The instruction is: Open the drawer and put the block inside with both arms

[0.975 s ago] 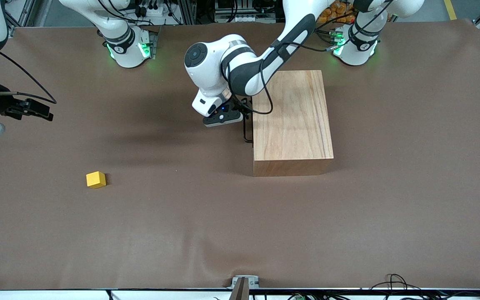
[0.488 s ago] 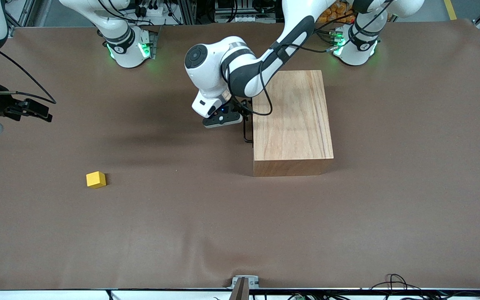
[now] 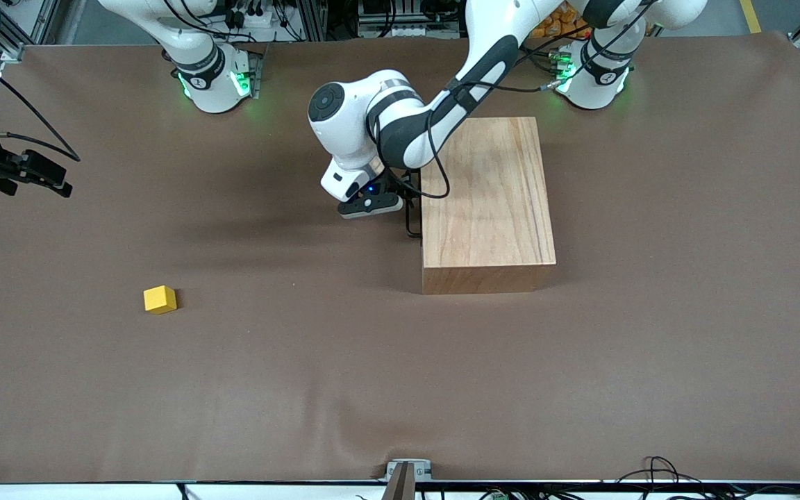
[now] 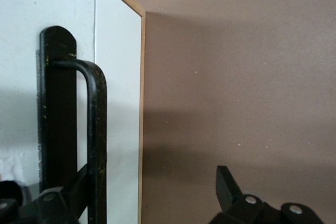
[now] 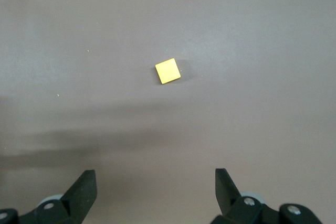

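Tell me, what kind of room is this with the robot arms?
Probably a robot test lab: two white arms bolted by a brown-covered table, metal framing and loose cables around its edges, and only practice things out, a wooden box and a yellow block.

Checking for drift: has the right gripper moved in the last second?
Yes. The right gripper has risen a little, away from the block, which hasn't moved.

Grained wood box (image 3: 489, 201), matt tablecloth (image 3: 400, 361)
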Robot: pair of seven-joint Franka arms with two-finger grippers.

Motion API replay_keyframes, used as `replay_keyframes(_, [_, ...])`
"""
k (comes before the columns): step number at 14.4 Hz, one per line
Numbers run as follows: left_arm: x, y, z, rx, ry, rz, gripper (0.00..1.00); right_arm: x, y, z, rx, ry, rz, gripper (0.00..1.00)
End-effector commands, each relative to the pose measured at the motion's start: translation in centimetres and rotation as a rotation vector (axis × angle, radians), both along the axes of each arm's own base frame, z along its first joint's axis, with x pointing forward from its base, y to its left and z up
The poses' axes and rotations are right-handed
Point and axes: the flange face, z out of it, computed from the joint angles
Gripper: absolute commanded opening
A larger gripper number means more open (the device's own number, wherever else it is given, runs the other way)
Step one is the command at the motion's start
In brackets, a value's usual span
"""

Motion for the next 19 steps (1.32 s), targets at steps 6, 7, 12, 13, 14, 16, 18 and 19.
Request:
replay_keyframes(6, [0.0, -2.6, -0.6, -0.136, -0.076, -0.018, 1.00, -1.1, -0.5, 0.2, -0.014, -0.010, 0.046, 1.00])
replay_keyframes(7, [-0.4, -3.2, -0.8, -0.150, -0.081, -0.030, 1.00, -1.0, -0.4, -0.6, -0.015, -0.018, 0.048, 1.00])
replay_keyframes(12, [-0.7, -4.1, -0.3, -0.210, -0.100, -0.046, 1.00, -0.6, -0.4, -6.8, -0.017, -0.022, 0.047, 1.00])
replay_keyframes(13, [-0.9, -4.3, -0.4, -0.217, -0.101, -0.051, 1.00, -0.3, -0.5, -8.6, -0.019, -0.033, 0.045, 1.00])
replay_keyframes(14, [-2.0, -5.0, -0.6, -0.218, -0.099, -0.066, 1.00, -0.2, -0.5, -10.6, -0.021, -0.043, 0.044, 1.00])
replay_keyframes(16, [-2.1, -5.1, -0.4, -0.223, -0.101, -0.056, 1.00, 0.0, -0.4, -14.3, -0.027, -0.078, 0.049, 1.00])
replay_keyframes(18, [-2.3, -5.3, -0.3, -0.225, -0.102, -0.053, 1.00, 0.8, -0.5, -17.5, -0.031, -0.077, 0.049, 1.00])
replay_keyframes(19, [-2.7, -5.5, -0.2, -0.227, -0.103, -0.056, 1.00, 1.3, -0.5, -19.2, -0.031, -0.072, 0.049, 1.00])
